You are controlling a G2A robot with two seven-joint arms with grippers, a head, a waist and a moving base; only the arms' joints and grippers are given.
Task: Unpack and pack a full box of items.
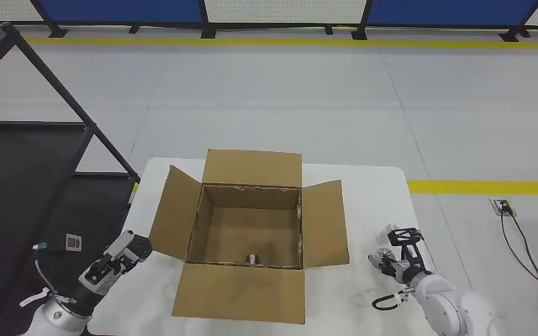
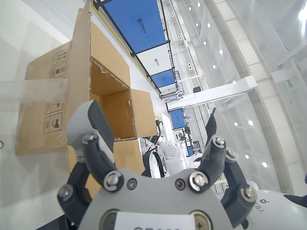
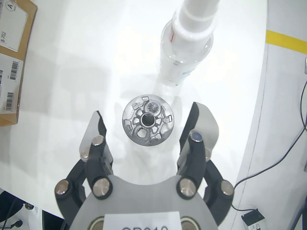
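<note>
right tool (image 3: 146, 113) spread wide over a metal disc (image 3: 148, 127), left tool (image 2: 153, 107) even wider.

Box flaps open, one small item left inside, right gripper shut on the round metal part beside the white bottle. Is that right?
Not quite. The right gripper is open, not shut on the round metal part: the right wrist view shows a gap on each side. The box flaps are open, one small item lies inside, and the white bottle is beside the part.

White table (image 1: 370, 181): open cardboard box (image 1: 252, 168) at centre; metal disc (image 3: 148, 126), white-capped bottle (image 3: 184, 56) near right edge.
</note>
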